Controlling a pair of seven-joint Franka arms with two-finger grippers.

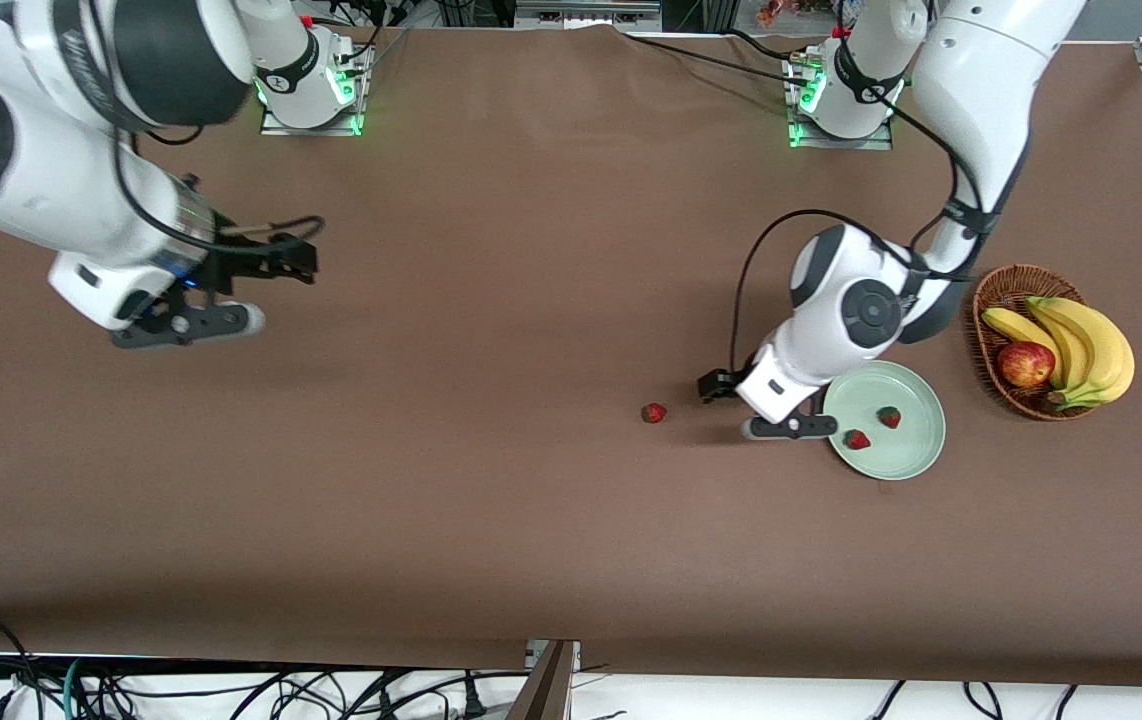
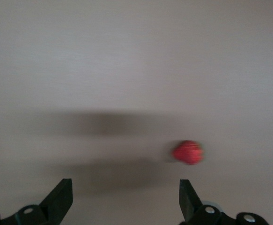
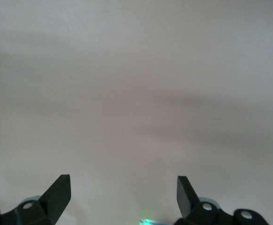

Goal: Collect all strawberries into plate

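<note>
Nearest the front camera, the mint-green plate (image 1: 906, 455) holds two strawberries (image 1: 857, 439), one close to its near rim and one nearer its middle, while the third strawberry (image 1: 654, 412) lies alone on the brown table (image 1: 531, 520), apart from the plate toward the right arm's end. The left gripper (image 2: 126, 199) hangs over the table between that loose berry and the plate's rim, fingers spread and holding nothing. Farther back sit a wicker basket (image 1: 993, 300) of bananas (image 1: 1081, 345) and an apple (image 1: 1025, 364); the right gripper (image 3: 123, 197) is moving, open; no readable writing shows.
</note>
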